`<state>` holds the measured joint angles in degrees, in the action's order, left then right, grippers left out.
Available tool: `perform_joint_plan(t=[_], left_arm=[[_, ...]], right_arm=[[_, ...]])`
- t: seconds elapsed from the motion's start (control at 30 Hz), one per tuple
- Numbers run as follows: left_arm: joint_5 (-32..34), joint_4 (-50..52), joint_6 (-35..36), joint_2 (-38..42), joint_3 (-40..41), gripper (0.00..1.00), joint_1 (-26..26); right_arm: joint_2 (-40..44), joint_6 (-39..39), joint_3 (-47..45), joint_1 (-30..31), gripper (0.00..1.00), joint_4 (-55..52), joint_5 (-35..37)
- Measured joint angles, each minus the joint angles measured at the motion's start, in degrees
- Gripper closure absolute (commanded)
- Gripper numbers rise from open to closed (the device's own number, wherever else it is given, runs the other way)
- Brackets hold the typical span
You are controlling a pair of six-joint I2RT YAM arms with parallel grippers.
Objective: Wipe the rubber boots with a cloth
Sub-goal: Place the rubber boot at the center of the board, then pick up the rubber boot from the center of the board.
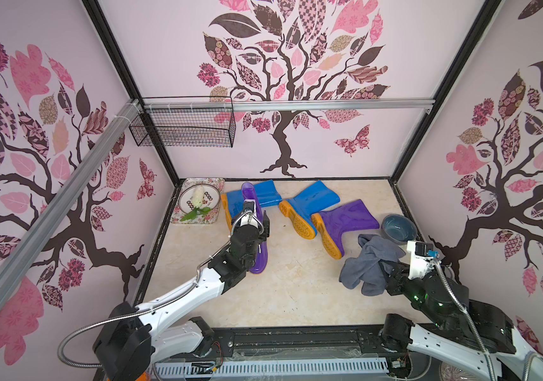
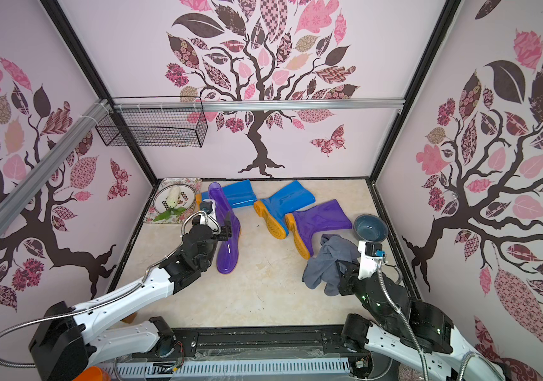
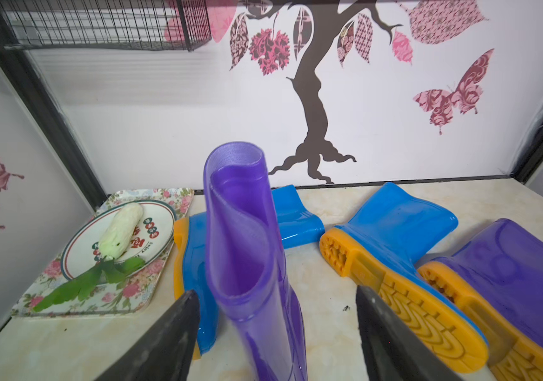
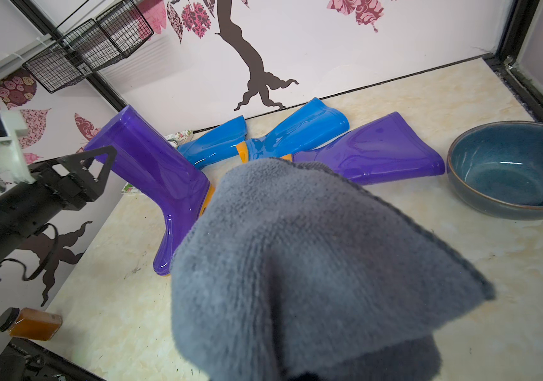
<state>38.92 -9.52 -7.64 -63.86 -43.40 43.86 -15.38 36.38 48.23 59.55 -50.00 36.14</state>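
Four rubber boots are on the table. One purple boot [image 1: 258, 254] stands upright on its sole at the left. My left gripper [image 3: 276, 290] is open, and its fingers [image 3: 171, 330] straddle that boot's shaft near the top without touching it. A blue boot [image 1: 265, 194] lies behind it. Another blue boot [image 1: 311, 203] and a second purple boot [image 1: 346, 219] lie on their sides mid-table, orange soles toward me. My right gripper [image 1: 384, 269] is shut on the grey-blue cloth [image 1: 366, 264], held above the table at the right. The cloth [image 4: 313, 264] hides its jaws in the right wrist view.
A blue-grey bowl [image 1: 399, 227] sits at the right, behind the cloth. A floral tray [image 1: 217, 184] with a plate and a white vegetable is in the back left corner. A wire basket [image 1: 184, 128] hangs on the back wall. A small amber bottle [image 4: 29, 323] lies near the front left.
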Motion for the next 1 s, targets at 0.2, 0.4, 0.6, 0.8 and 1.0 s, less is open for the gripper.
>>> perform_joint_plan(t=[0.2,0.4,0.6,0.8,1.0], left_arm=[[-4.57,18.08,-5.97,9.7,-5.79,0.02,2.38],[-9.88,38.73,-16.28,6.1,-17.59,0.02,2.91],[-13.38,51.17,-25.44,-0.81,-23.3,0.02,7.19],[-12.7,56.7,-31.98,-11.78,-28.72,0.02,16.85],[-15.26,56.76,-35.76,-24.37,-35.1,0.02,18.14]], right_arm=[[-0.85,2.58,3.08,0.0,1.0,-4.83,3.76],[-10.23,4.2,16.79,0.0,1.0,-12.41,8.24],[-17.51,4.15,26.82,0.0,1.0,-20.39,9.14],[-22.91,4.37,34.36,0.0,1.0,-26.27,8.48],[-23.37,4.09,41.77,0.0,1.0,-30.23,7.61]])
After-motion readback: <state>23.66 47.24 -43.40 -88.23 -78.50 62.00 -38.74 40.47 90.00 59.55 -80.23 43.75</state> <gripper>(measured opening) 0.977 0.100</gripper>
